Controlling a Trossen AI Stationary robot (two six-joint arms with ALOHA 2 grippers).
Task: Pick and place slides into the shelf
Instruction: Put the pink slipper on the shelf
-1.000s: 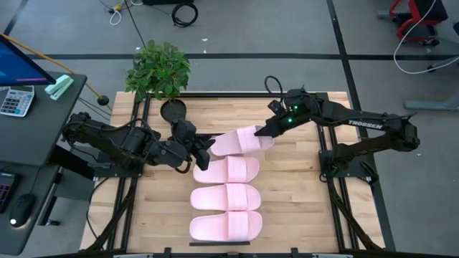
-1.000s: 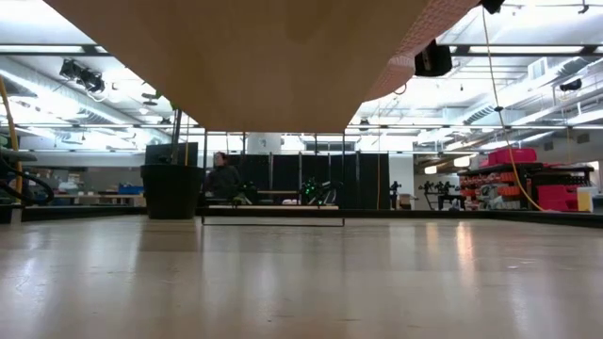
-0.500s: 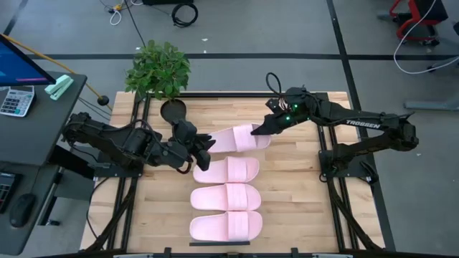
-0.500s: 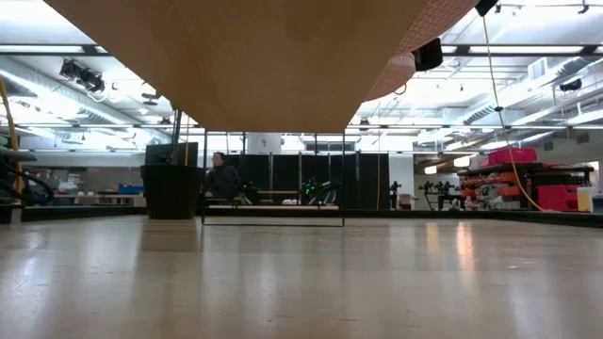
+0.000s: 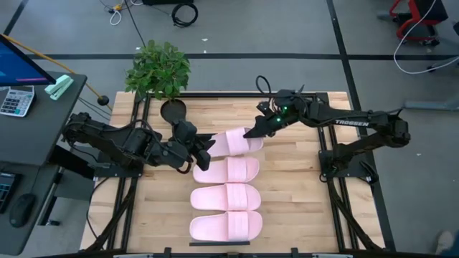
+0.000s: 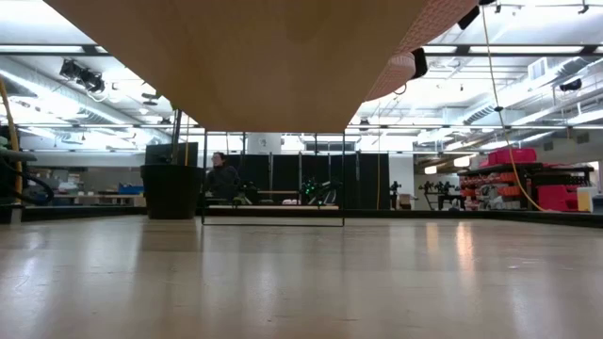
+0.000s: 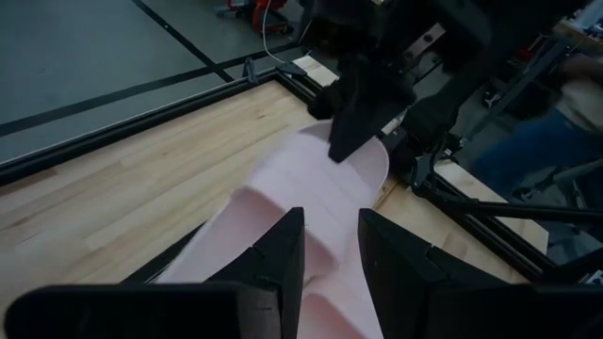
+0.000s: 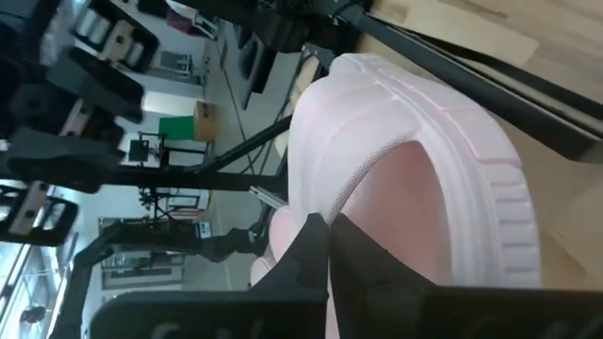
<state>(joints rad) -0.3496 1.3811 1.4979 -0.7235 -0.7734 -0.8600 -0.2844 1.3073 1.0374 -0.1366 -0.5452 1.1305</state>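
Four pale pink slides show in the high view. Three slides lie side by side in a row on the shelf, whose near rail shows; its underside fills the top of the low view. The fourth slide lies crosswise at the far end of the row, between my two grippers. My right gripper is shut against its strap. My left gripper is at its left end, fingers part open with nothing between them. My left gripper has nothing between its two fingers, near the slide's left end by the strap. It comes slanting down from the table's left, along the slide. My right gripper pushes the slide at its strap with shut, empty fingers, coming slanting down from the table's right, along the slide. The slide's right end is raised above the board.
A potted plant and a round black dish stand at the table's far left corner. Black frame rails run along both sides. A desk with a calculator stands left of the table. A person sits far behind.
My right gripper has gone toward the table's left edge with the slide's right end, staying shut. The slide's right end has come left with it, while its left end has stayed at my left gripper.
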